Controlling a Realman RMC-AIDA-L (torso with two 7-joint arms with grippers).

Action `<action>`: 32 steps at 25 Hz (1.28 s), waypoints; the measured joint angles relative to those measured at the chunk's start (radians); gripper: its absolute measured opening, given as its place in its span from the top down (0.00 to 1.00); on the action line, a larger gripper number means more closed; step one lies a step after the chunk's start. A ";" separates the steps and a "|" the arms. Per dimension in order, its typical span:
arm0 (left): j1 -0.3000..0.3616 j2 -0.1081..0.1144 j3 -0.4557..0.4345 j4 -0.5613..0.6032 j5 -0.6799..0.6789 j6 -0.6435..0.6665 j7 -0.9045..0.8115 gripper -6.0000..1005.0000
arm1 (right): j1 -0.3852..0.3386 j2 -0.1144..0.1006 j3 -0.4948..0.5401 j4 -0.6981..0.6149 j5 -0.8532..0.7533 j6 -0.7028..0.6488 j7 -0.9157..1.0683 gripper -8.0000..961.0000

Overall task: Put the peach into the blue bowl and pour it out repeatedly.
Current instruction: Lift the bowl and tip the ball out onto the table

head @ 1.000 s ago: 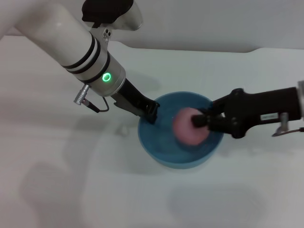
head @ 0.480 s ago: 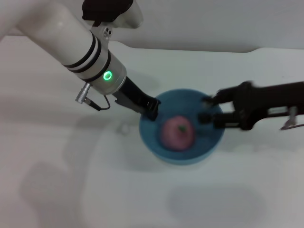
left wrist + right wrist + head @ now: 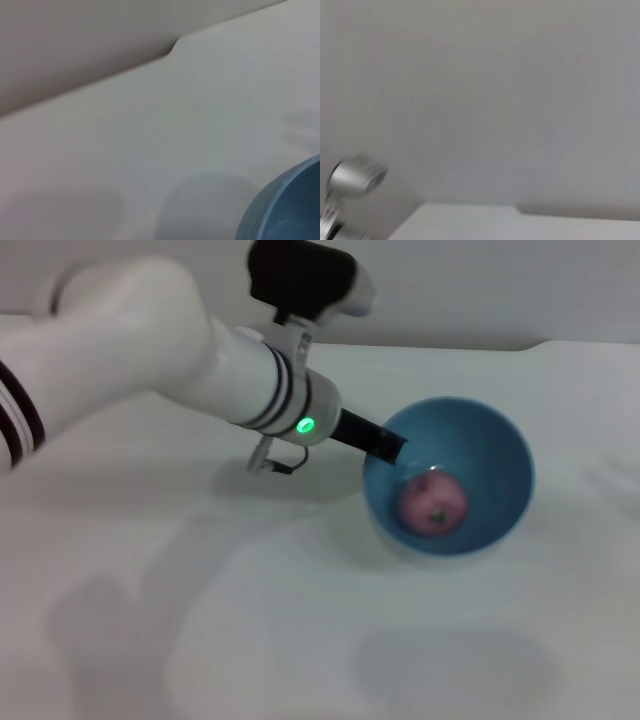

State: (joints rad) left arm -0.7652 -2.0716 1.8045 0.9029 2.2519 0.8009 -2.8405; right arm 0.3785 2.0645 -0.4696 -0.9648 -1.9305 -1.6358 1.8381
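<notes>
The left gripper (image 3: 388, 445) grips the rim of the blue bowl (image 3: 500, 455), lifted and tilted — peach (image 3: 434, 504) inside. The pour is at hand; next comes a steeper tilt. The right gripper is out of view.

Even, diffuse overhead light, moderately bright. Soft grey shadows on the desk (image 3: 300, 640) at 6 and 8 o'clock. Left arm (image 3: 150, 350) motion-blurred. Both wrist views soft, out of focus.

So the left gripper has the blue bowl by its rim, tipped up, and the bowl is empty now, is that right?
Not quite: the bowl is not empty. The head view shows the peach lying inside the blue bowl. The rest holds: the left gripper is at the bowl's rim and the bowl is tipped up.
</notes>
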 joint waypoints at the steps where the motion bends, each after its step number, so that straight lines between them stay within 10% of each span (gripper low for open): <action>1: 0.004 0.000 0.035 -0.001 0.000 -0.057 0.000 1.00 | -0.019 -0.001 0.049 0.014 0.000 -0.010 -0.004 0.48; 8: 0.090 0.001 0.319 -0.022 0.008 -0.593 0.002 1.00 | -0.113 -0.016 0.281 0.122 -0.001 -0.032 -0.111 0.48; 19: 0.119 -0.005 0.560 -0.125 0.009 -1.000 0.087 1.00 | -0.123 -0.022 0.325 0.141 -0.031 -0.010 -0.121 0.48; 23: 0.185 -0.007 0.726 -0.126 0.002 -1.272 0.377 1.00 | -0.117 -0.024 0.323 0.147 -0.039 0.002 -0.121 0.48; 32: 0.236 -0.007 0.790 -0.101 -0.014 -1.455 0.708 1.00 | -0.113 -0.026 0.325 0.155 -0.042 0.005 -0.122 0.48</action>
State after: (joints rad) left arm -0.5293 -2.0784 2.5948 0.8018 2.2376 -0.6540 -2.1328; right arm 0.2656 2.0388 -0.1451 -0.8100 -1.9722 -1.6303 1.7165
